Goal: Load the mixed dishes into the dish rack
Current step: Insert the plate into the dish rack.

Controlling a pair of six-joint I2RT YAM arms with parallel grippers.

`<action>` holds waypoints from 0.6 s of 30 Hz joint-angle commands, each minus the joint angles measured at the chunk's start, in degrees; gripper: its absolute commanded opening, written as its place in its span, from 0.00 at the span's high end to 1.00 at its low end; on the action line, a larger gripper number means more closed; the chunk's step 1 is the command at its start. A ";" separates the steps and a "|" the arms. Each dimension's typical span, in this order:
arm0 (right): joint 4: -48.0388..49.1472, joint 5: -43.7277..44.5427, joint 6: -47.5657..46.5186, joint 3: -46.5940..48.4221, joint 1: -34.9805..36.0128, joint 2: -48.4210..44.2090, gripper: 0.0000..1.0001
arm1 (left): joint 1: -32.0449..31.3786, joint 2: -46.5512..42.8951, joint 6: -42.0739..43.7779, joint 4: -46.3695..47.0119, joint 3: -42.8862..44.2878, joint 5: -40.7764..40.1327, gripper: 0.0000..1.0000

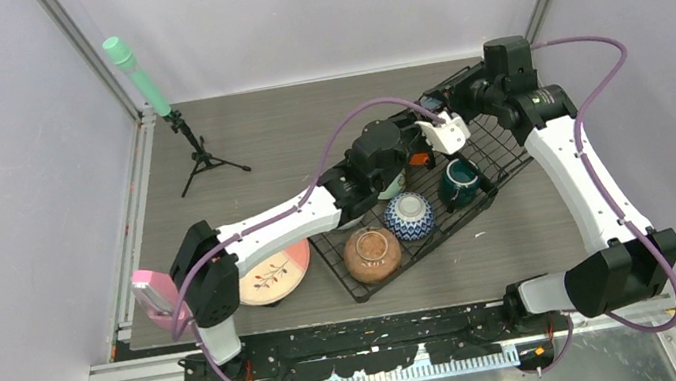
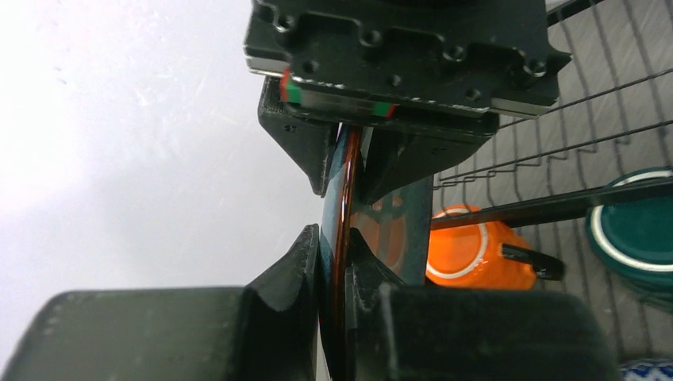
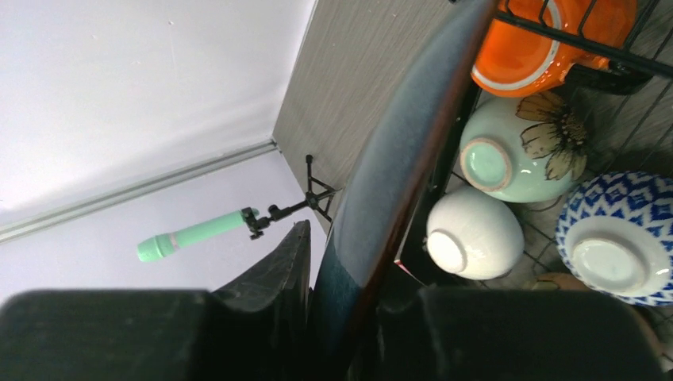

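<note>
The grey desk (image 1: 235, 135) carries the dish rack (image 1: 500, 151) at its middle, with both arms reaching to the rack's far right end. There the large dark teal speckled plate (image 3: 397, 151) stands on edge, just beside the orange mug (image 2: 468, 254). It is probably held upright because a plate that wide only fits the rack's slots edgewise. The left pincer (image 2: 333, 242) is clenched on the plate's rim. The right pincer (image 3: 345, 266) straddles the opposite rim with its jaws drawn in close, though I cannot tell if they press. Two holds on opposite edges would keep so broad a dish from swinging. Whether its lower edge sits in a slot is hidden. The pink plate (image 1: 271, 276) lies flat on the desk left of the rack and is not yet loaded. On the flat grid the brown bowl (image 1: 372, 253), the blue-patterned bowl (image 1: 409, 215), the mint-green bowl (image 3: 516, 159) and the white bowl (image 3: 472, 230) sit foot-up, likely so they would drain. The dark teal mug (image 1: 462, 182) rests near them on the wires.
</note>
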 commanded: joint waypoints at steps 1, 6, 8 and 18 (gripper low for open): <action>4.95 0.29 0.82 -0.51 0.04 -2.28 0.81 | -0.49 -5.80 3.17 14.91 1.57 -1.78 1.00; 6.59 2.45 -0.70 -0.49 0.04 -4.08 0.99 | -0.53 -6.71 2.38 14.00 0.35 -2.91 1.00; 7.66 2.52 -1.46 -0.06 0.03 -4.39 1.00 | -0.51 -7.17 1.23 13.33 -0.23 -3.45 0.94; 6.00 6.88 -5.87 6.38 0.03 -3.45 1.00 | -0.44 -7.49 -4.63 7.96 0.17 -6.61 0.50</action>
